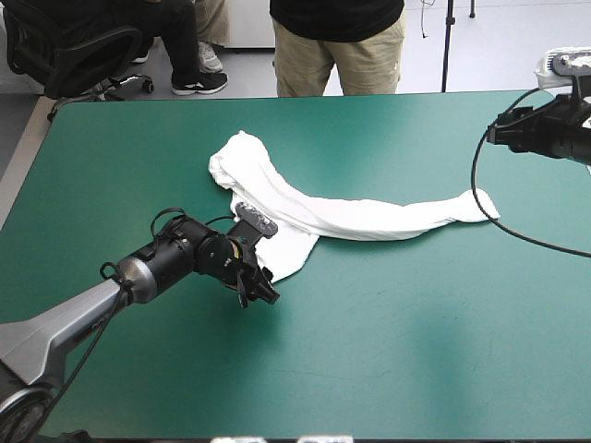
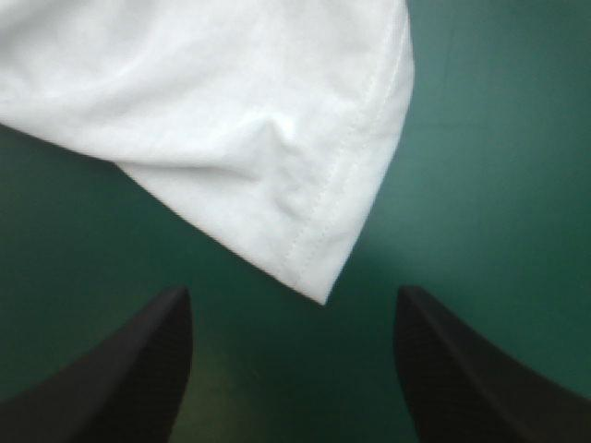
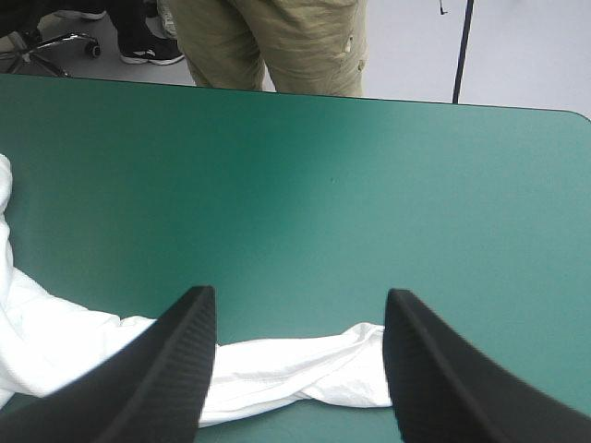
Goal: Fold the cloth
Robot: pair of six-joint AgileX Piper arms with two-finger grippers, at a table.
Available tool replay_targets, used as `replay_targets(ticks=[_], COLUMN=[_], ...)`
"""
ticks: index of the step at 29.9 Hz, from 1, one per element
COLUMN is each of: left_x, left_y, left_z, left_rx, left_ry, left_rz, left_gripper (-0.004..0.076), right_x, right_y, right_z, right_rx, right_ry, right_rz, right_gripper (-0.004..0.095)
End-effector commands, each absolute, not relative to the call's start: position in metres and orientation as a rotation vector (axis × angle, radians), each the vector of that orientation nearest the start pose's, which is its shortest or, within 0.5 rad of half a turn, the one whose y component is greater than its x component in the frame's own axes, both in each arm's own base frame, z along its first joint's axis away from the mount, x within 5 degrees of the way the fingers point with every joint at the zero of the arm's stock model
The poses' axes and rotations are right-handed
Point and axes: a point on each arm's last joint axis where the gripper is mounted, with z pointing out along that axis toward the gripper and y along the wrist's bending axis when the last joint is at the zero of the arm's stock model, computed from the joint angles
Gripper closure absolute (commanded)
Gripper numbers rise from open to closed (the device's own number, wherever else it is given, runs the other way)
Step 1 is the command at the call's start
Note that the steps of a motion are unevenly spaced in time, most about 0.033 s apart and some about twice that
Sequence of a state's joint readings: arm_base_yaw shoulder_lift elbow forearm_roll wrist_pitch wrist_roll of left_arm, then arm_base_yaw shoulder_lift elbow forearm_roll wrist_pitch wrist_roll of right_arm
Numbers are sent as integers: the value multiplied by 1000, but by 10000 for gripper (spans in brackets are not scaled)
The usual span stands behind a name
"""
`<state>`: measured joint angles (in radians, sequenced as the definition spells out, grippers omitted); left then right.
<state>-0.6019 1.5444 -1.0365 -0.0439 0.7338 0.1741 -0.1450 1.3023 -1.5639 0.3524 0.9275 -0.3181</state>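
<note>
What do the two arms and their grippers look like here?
The left arm has a grey link leading into a black wrist; the right arm shows black. The left gripper and right gripper each have two broad, curved black fingers.

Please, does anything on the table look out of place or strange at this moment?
Yes. The white short-sleeved T-shirt lies twisted into a long rope across the teal-green table cover, not spread flat. One hemmed corner lies just ahead of the open left gripper.

Place: robot lab | seen: teal-green table (image 1: 397, 360) — left arm (image 1: 74, 318) — office chair (image 1: 78, 55)
</note>
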Motion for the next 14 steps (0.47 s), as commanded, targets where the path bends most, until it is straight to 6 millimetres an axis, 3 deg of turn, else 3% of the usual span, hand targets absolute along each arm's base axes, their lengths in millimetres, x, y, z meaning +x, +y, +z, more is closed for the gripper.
replay_targets(ticks=[1, 8, 10, 13, 14], left_x=[259, 270, 271, 269, 268], left_y=[-186, -197, -198, -197, -197], left_z=[241, 199, 192, 190, 190], left_rx=[1018, 1078, 1083, 1093, 1097], left_ry=[2474, 2556, 2587, 2618, 2624], left_rz=[-211, -233, -229, -224, -223], left_gripper=[268, 270, 307, 493, 603], right_x=[258, 270, 277, 287, 292], right_y=[-14, -16, -18, -21, -22], right_z=[486, 473, 466, 457, 452], right_rx=[-98, -93, -94, -92, -92], right_ry=[1986, 2032, 2059, 2095, 2111], right_rz=[136, 141, 128, 123, 118], right_gripper=[399, 399, 399, 399, 399])
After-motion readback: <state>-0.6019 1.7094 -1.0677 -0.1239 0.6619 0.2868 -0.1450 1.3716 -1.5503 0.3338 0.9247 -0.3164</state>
